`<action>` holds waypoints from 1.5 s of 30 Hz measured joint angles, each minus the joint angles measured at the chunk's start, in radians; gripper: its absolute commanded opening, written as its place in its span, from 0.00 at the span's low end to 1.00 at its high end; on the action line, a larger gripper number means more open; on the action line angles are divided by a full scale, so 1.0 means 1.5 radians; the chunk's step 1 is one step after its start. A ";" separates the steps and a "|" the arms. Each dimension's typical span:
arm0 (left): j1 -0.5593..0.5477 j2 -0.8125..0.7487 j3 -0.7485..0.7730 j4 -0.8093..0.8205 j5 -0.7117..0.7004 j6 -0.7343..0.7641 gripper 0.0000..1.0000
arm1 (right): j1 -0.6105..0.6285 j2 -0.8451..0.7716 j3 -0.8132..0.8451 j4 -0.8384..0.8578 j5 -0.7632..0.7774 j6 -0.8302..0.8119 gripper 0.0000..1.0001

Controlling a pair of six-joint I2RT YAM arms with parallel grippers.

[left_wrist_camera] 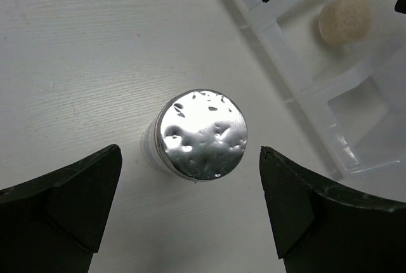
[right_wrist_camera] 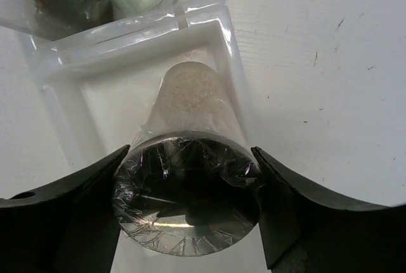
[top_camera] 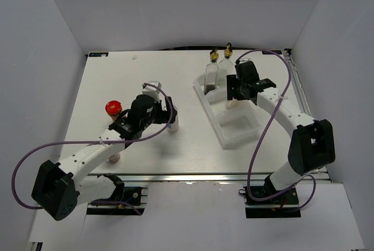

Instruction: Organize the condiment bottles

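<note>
Left wrist gives me a white cylinder point(left_wrist_camera: 202, 134) with a dimpled silver lid, upright on the table point(left_wrist_camera: 76, 63). My left gripper point(left_wrist_camera: 190, 155) is spread either side of it, touching nothing. My right gripper point(right_wrist_camera: 190, 159) pinches the second silver-lidded cylinder point(right_wrist_camera: 190, 95), which is tilted, its base in the middle compartment of the tray point(top_camera: 224, 141). I count two silver-lidded cylinders, two clear glass bottles point(top_camera: 214, 67) with gold spouts in the far compartment, one red-capped jar point(top_camera: 113, 108) on the table, and one tray.
</note>
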 measured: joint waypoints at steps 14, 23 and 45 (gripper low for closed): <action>-0.049 0.049 0.019 -0.021 -0.040 0.016 0.98 | -0.003 -0.042 -0.005 0.027 -0.024 -0.001 0.89; -0.051 0.111 0.054 -0.022 -0.065 0.013 0.80 | -0.003 -0.233 -0.061 0.055 -0.029 0.020 0.89; -0.108 0.169 0.248 -0.057 -0.013 0.066 0.00 | -0.003 -0.505 -0.265 0.104 0.110 0.145 0.90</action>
